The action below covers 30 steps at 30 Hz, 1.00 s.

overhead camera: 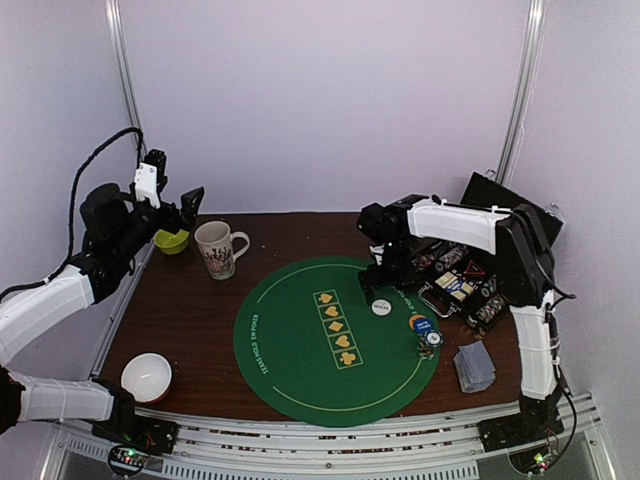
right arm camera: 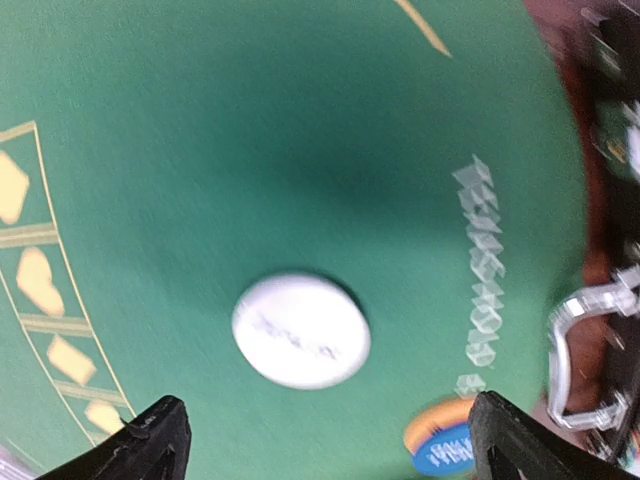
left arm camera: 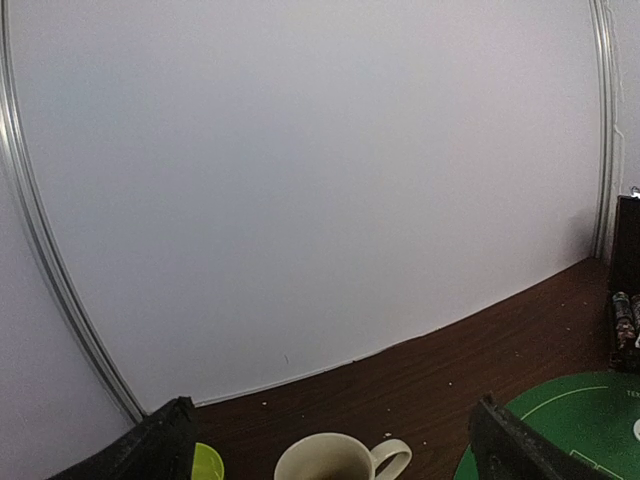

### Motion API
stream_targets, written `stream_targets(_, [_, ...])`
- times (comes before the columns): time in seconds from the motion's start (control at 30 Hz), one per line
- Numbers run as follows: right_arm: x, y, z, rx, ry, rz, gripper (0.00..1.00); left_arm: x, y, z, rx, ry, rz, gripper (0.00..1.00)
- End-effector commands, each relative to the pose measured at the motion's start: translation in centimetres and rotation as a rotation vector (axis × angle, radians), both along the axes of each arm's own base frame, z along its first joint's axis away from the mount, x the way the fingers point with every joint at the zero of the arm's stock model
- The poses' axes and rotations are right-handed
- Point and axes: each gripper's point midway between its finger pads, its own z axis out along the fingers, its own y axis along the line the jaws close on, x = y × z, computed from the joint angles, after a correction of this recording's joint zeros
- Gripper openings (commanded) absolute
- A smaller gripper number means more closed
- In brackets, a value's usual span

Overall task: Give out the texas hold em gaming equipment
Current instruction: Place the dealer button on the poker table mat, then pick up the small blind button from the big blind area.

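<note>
Patterned mug point(overhead camera: 218, 247) stands near green bowl point(overhead camera: 172, 240); white bowl point(overhead camera: 147, 376) apart.

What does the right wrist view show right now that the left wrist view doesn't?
Only the right wrist: a white button disc lying free on the green mat ahead of the open right tool, an orange-and-blue disc at the lower edge, yellow suit marks, and a metal handle. Only the left wrist: the mug, a lime bowl, the back wall, and the open left tool. Both: the mat and dark fingers in the bottom corners.
</note>
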Motion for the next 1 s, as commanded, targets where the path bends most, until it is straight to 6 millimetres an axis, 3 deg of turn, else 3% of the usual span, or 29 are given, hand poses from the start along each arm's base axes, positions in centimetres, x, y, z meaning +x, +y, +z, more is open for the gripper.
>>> stream_targets(0.0, [-2.9, -5.3, 2.2, -0.043, 0.048, -0.039, 1.0, -0.3, -0.2, 0.2, 0.001, -0.015, -0.011, 0.98])
stream_targets(0.17, [-5.3, -7.3, 0.2, -0.014, 0.149, -0.058, 1.0, -0.2, -0.3, -0.7, 0.019, -0.012, -0.013, 0.98])
stream_targets(0.3, [-5.8, -8.7, -1.5, -0.051, 0.195, -0.081, 1.0, 0.0, -0.7, -1.7, 0.031, -0.001, -0.029, 0.98])
stream_targets(0.77, [-6.1, -9.2, -3.3, -0.101, 0.242, -0.103, 0.67, -0.8, -0.4, -1.6, 0.082, -0.045, -0.022, 0.98])
stream_targets(0.97, [-6.7, -8.6, -3.8, -0.106, 0.256, -0.086, 0.65, -0.9, -0.4, -1.4, 0.087, -0.051, -0.024, 0.98])
